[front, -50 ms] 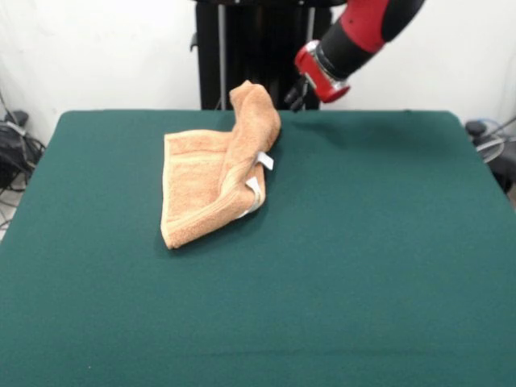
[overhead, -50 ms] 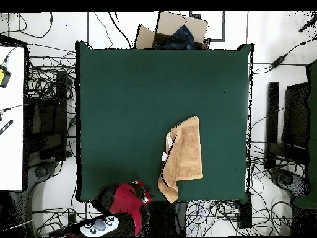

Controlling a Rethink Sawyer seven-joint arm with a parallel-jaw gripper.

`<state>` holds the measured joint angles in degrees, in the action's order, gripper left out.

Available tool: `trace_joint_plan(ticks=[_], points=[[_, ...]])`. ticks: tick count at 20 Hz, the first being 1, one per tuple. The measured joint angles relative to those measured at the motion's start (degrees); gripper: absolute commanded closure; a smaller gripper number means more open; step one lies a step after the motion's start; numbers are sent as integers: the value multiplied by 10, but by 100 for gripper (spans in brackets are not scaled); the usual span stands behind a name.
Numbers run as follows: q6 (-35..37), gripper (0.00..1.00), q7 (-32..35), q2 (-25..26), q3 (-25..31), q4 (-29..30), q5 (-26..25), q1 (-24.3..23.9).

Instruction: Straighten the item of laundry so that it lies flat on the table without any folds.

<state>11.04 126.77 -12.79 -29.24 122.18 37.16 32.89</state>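
One broad green table (front, -50 ms: 387, 266) fills most of what we see, and nearly all of it is bare. The red and black arm (front, -50 ms: 363, 28) comes next in size: in the front view it reaches down at the far edge of the table, and its claw (front, -50 ms: 298, 93) hangs in the air just beside the raised end of the towel (front, -50 ms: 214, 181), apart from it as far as we can judge. The dark tips are too small and shadowed for us to say whether they stand apart or together, so we cannot tell, but nothing seems to be held in them.

The towel lies on the half of the table nearer the robot, somewhat off centre. It is not flat. One long flap is folded over the rest, and its far end humps up into a peak. A white tag (front, -50 ms: 265, 160) sticks out at the folded edge, with a pale strip of hem just below it. In the overhead view we see the towel (overhead, -50 ms: 184, 158) running close to the table's edge on the robot's side, its narrow end almost at the rim.

We judge the unfolding barely begun. The risk we see is that edge: a pull toward the robot could drag the cloth off the table. A pinch taken at the peak might catch both layers, so that the fold would travel along instead of opening.
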Motion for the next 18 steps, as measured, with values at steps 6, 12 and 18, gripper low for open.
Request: trace_joint_plan(ticks=[6,12,18], points=[[15,0,0,-7,8,0,4,0],[-30,0,0,-1,13,0,4,-17],[-97,0,0,3,21,0,-6,-41]])
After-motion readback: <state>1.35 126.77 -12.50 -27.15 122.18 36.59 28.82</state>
